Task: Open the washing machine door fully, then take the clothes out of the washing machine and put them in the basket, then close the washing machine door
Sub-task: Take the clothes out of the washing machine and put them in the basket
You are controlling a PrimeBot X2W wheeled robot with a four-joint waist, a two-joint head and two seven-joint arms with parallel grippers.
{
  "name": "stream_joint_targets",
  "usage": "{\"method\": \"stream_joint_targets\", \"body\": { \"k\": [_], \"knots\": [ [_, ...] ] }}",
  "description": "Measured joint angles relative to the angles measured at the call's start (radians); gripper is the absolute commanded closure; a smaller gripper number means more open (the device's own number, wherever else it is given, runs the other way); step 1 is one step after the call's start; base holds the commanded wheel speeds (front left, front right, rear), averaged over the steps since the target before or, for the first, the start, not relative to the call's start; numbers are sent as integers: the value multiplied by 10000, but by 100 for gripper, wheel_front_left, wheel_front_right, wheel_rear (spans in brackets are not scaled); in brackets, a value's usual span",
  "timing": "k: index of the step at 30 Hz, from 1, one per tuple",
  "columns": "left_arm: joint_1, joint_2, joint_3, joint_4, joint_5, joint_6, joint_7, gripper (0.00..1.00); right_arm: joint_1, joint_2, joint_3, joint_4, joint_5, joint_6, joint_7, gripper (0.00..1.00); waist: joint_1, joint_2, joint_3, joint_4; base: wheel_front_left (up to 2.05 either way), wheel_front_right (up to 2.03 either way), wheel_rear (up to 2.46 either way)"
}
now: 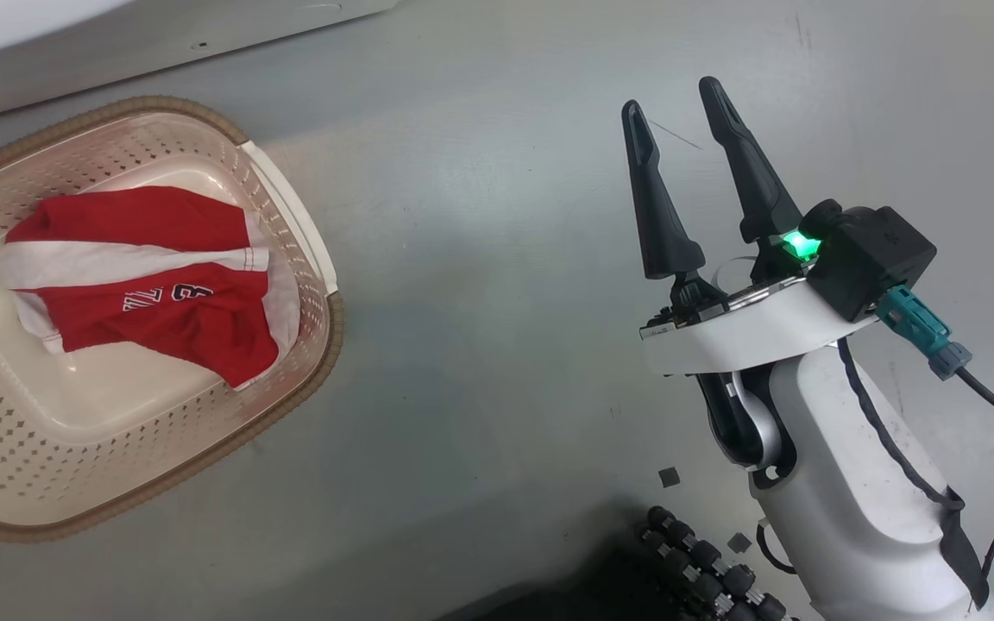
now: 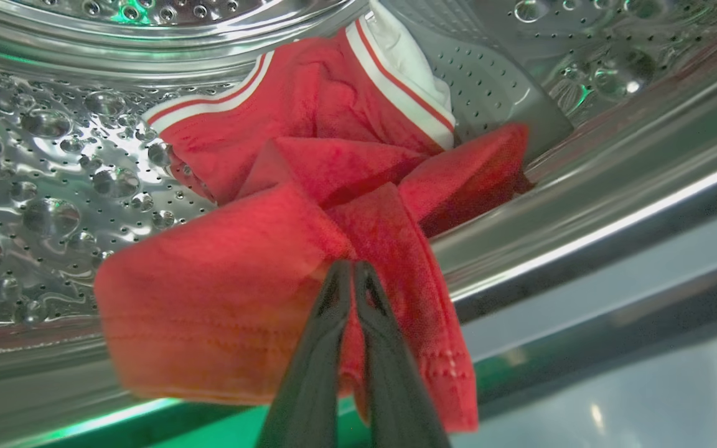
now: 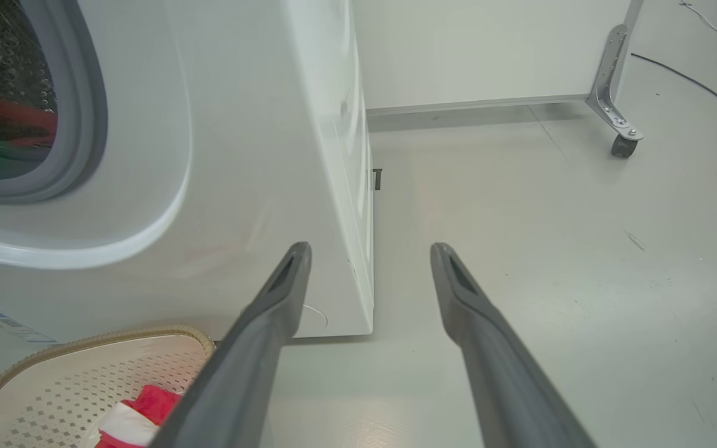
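Inside the steel drum (image 2: 53, 162) of the washing machine (image 3: 240, 155), my left gripper (image 2: 352, 270) is shut on a fold of a red garment with white stripe trim (image 2: 309, 186). That cloth drapes over the drum's lip. Another red garment with white panels and lettering (image 1: 147, 280) lies in the cream basket (image 1: 22, 448) on the floor, also seen at the basket (image 3: 66, 379) as a red and white corner (image 3: 137, 414). My right gripper (image 1: 674, 99) hangs open over bare floor, right of the basket, holding nothing. The door is out of view.
The washer's white base (image 1: 117, 43) runs along the top left of the head view, just behind the basket. A wheeled white panel with a caster (image 3: 623, 146) stands beyond the washer's side. A cable (image 3: 694, 84) lies on the grey floor (image 1: 497, 259).
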Motion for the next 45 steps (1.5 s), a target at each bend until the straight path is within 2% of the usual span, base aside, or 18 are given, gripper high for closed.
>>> {"method": "stream_joint_targets", "body": {
  "k": [6,12,19,31,45],
  "knots": [
    [1,79,-295,12,29,-4,-109,100,0,0,2,29,0,-10,0,0,0,0,-75,44,0,0,0],
    [122,19,-178,35,-219,-4,-610,100,1,0,-35,199,-2,-8,0,0,0,0,-306,74,0,0,0],
    [767,-470,407,-238,-918,31,-1639,100,8,-2,-123,347,-92,-8,2,0,0,0,-655,171,0,0,0],
    [3159,-1241,1112,-1168,-1697,759,-3898,100,311,-10,-439,736,-688,21,0,0,-1,0,-1638,598,0,0,0],
    [5787,-2577,1338,-2646,-2184,1534,-5948,100,926,-15,-763,1254,-1285,259,0,0,-1,0,-2977,1394,0,0,0]
  ]
}}
